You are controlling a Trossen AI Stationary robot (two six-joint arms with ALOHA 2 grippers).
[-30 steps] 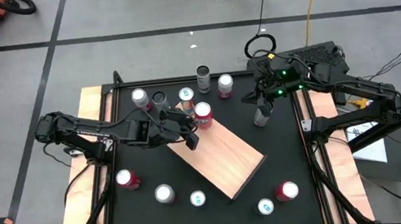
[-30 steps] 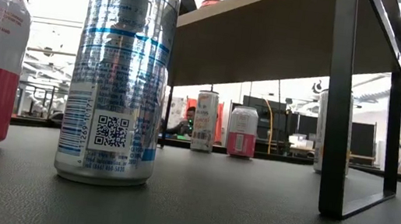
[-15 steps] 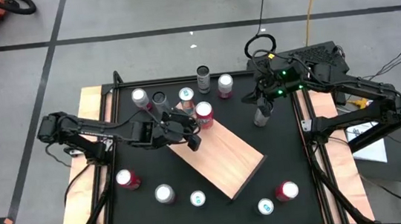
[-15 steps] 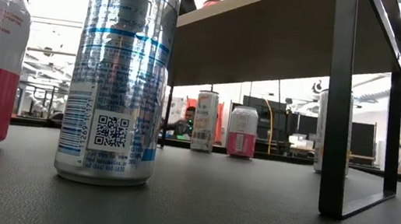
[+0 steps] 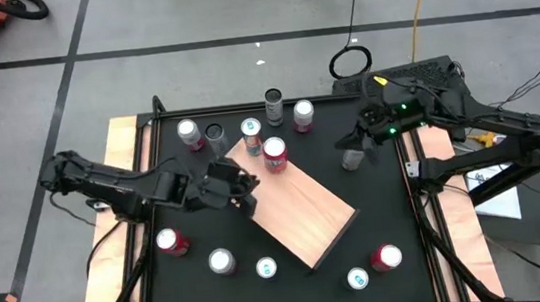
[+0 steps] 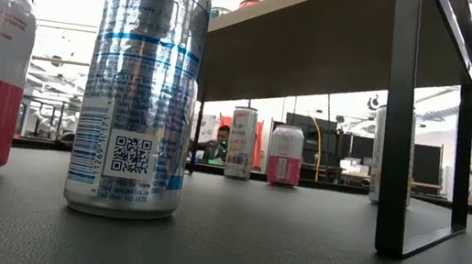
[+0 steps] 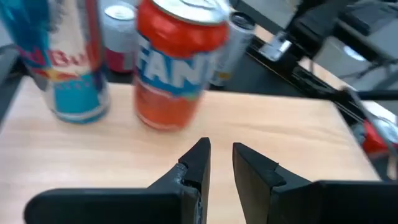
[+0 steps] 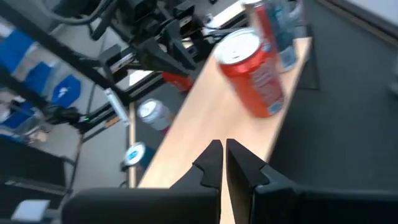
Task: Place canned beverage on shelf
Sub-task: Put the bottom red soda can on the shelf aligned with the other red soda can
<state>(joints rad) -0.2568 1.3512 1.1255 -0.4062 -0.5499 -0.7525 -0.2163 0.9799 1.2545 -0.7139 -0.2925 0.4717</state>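
Observation:
The shelf (image 5: pixel 307 212), a pale wood slab on black legs, stands slantwise in the middle of the black table. At its far end a red-orange can (image 5: pixel 273 154) (image 7: pixel 177 62) and a blue-and-silver can (image 5: pixel 251 130) (image 7: pixel 71 62) stand upright on their bases. My left gripper (image 5: pixel 247 200) (image 7: pixel 221 158) hovers over the shelf's left edge, short of the red-orange can, its fingers a narrow gap apart with nothing between them. My right gripper (image 5: pixel 352 142) (image 8: pixel 222 155) is shut and empty, in the air right of the shelf, pointing toward the red-orange can (image 8: pixel 252 74).
More cans stand on the table: several along the far edge (image 5: pixel 274 100), a grey one (image 5: pixel 351 159) below my right gripper, and several near the front (image 5: pixel 222 262). In the low view a tall silver can (image 6: pixel 141 82) and a shelf leg (image 6: pixel 400 127) stand close.
My left gripper has drawn back from the red-orange can toward the table's near left, rolling a little; the can stays upright on the shelf. My right gripper has pulled back toward the table's right edge and rolled slightly, staying shut.

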